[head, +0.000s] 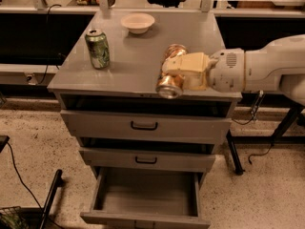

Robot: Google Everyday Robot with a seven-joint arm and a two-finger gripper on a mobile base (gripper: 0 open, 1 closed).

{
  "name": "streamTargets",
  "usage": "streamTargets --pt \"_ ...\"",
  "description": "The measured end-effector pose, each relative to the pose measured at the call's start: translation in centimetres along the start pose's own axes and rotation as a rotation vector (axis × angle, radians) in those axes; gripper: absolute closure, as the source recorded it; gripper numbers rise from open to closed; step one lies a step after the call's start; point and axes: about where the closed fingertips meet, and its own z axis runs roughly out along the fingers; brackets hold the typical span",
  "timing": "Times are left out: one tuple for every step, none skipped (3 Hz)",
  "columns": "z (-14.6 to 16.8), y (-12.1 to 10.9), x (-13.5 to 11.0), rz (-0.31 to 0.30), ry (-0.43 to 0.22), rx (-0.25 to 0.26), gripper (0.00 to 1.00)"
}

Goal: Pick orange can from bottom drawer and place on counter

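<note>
My gripper (177, 71) comes in from the right on a white arm, and its cream fingers (186, 63) are shut on the orange can (171, 75). The can is tilted, its silver end facing the camera, over the front right part of the counter (138, 56), near the front edge. I cannot tell whether the can touches the surface. The bottom drawer (145, 197) is pulled open below, and its grey inside holds nothing that I can see.
A green can (97, 48) stands upright at the counter's left. A white bowl (137, 22) sits at the back centre. Two upper drawers with black handles (144, 125) are nearly shut. A black cable and pole (47, 204) lie on the floor at lower left.
</note>
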Motion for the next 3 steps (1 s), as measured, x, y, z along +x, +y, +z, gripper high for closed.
streamTargets --pt "-1.98 3.22 3.36 0.117 0.054 -0.092 1.0" --pt "-2.35 3.31 3.72 0.158 0.063 -0.102 1.0" --pt "-2.35 3.31 3.72 0.158 0.063 -0.102 1.0"
